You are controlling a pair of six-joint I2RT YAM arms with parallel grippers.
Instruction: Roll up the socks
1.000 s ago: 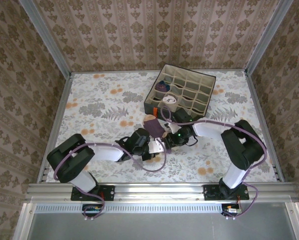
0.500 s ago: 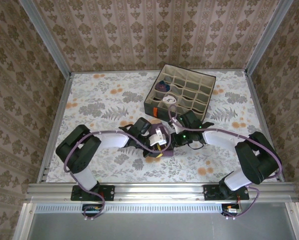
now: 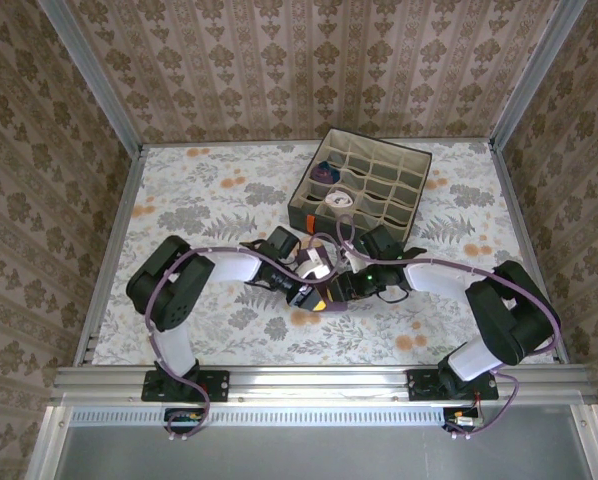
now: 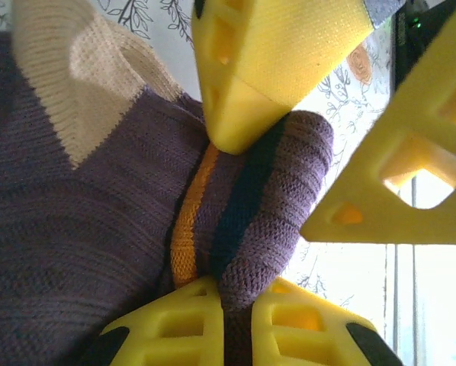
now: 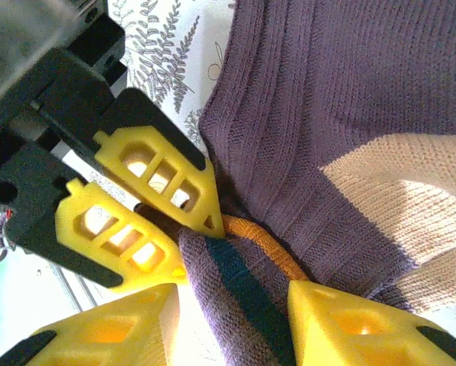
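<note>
- Purple sock (image 4: 98, 229), tan-heeled, lies folded at frame centre.
- Left gripper (image 4: 236, 293), at the bottom edge, pinches its striped fold tight.
- Right gripper (image 5: 234, 293) straddles the fold, jaws apart.

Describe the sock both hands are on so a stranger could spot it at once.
Start at the grey divider box on the far side of the table; in front of it, mid-table, the left hand and right hand meet on one sock. It is dark purple with a tan heel and an orange stripe, unlike the white bundle inside the box.
</note>
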